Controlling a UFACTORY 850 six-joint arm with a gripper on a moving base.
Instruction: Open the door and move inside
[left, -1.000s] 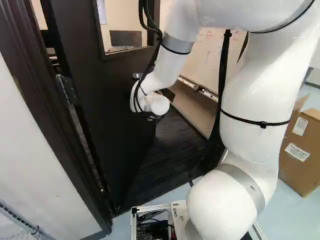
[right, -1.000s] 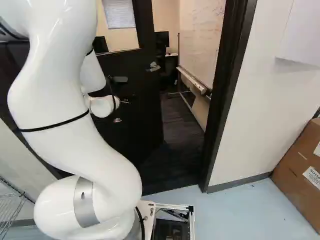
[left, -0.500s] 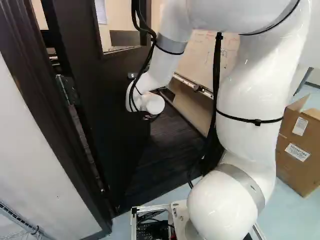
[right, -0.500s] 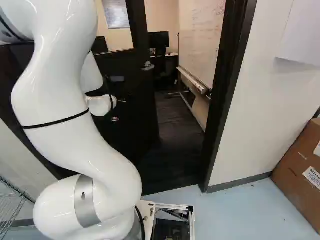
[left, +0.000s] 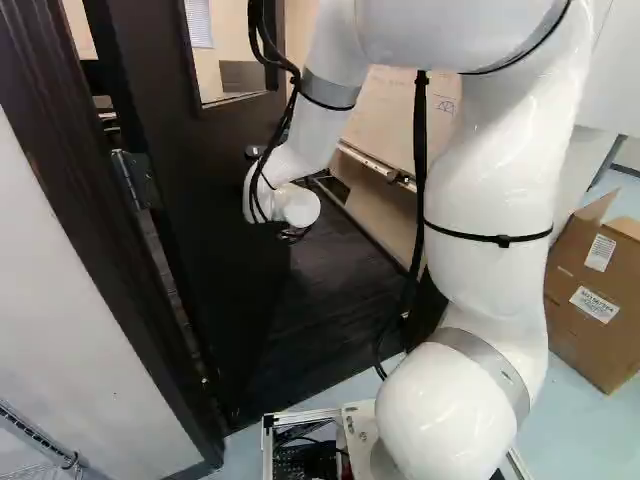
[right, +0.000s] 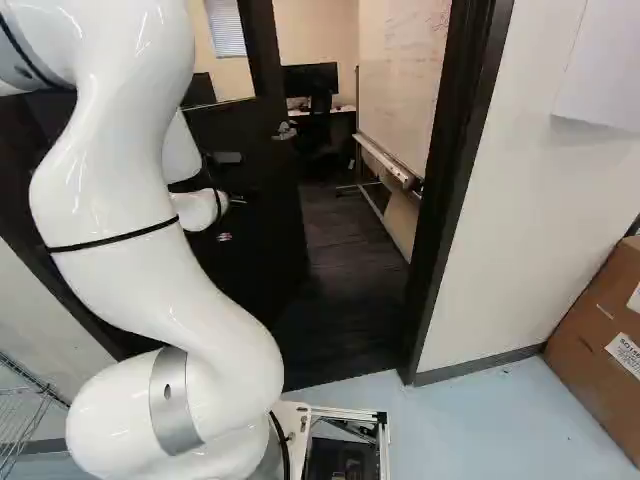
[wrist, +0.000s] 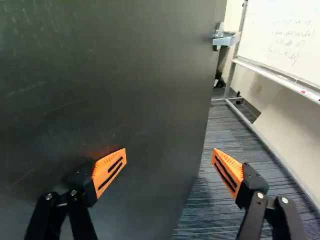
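The flat, dark-painted door (left: 205, 260) stood partly open, swung inward from its black frame (right: 455, 200), with the metal hinge (left: 137, 180) on the side toward the left of the left base view. From where I stood, the white jointed arm (left: 490, 200) reached through the doorway to its face. The black two-fingered claw with orange pads (wrist: 169, 154) was open and gripping nothing: one finger lay over the panel, the other out past the free edge, above the grey striped carpet (wrist: 207, 210). Whether the nearer finger touched the door, I couldn't tell. I took the door for a stiff, solid slab with some heft, one that would turn steadily on its hinges and not bend; its smooth finish might let a pad skid under a slanting push. The silvery lever handle (wrist: 225, 40), ahead of the claw near that free edge, looked the proper place for a grip, firm and narrow enough to close on. But with the latch side already well clear of the frame, nothing needed turning, and a flat, square push low on the panel near the free edge seemed the easier way, giving the best leverage. I'd have kept pressure off the glass pane (left: 235, 50), likely the one fragile part.
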